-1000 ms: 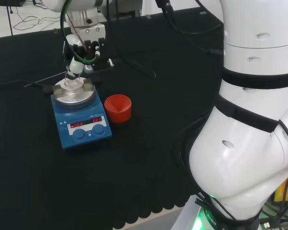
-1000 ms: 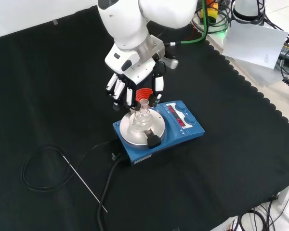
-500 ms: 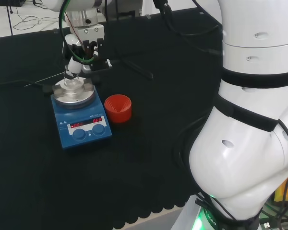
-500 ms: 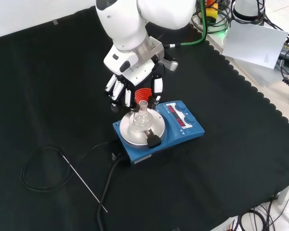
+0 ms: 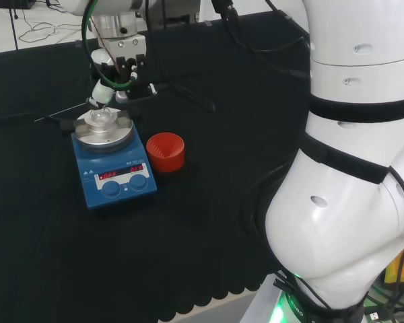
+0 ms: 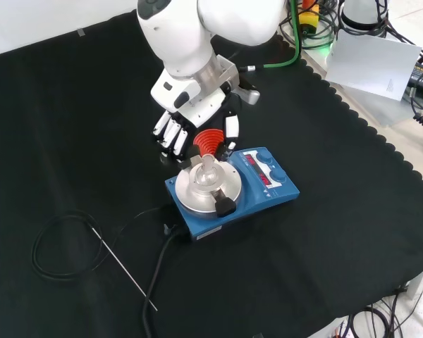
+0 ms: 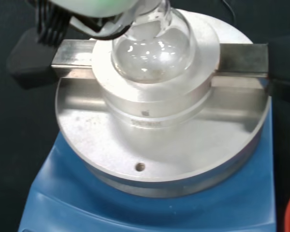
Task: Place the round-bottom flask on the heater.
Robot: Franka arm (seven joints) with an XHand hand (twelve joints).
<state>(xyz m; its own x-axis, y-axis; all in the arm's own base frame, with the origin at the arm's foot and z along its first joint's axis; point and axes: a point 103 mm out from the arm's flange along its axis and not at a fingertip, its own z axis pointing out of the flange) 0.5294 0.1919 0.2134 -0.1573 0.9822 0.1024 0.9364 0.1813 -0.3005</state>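
Now the round-bottom flask (image 6: 206,171) sits in the heater (image 6: 229,190) plate's well, neck up and tilted slightly. The hand (image 6: 197,127), fingers relaxed and holding nothing, hangs just beyond it, farther up the front view. Retreat runs up and away.

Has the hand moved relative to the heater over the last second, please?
No. In the front view the hand has stayed close to the flask, which stands on the heater.

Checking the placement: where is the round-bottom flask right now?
In the front view the round-bottom flask sits in the metal block atop the blue heater, just below the hand, with the red stand behind it.
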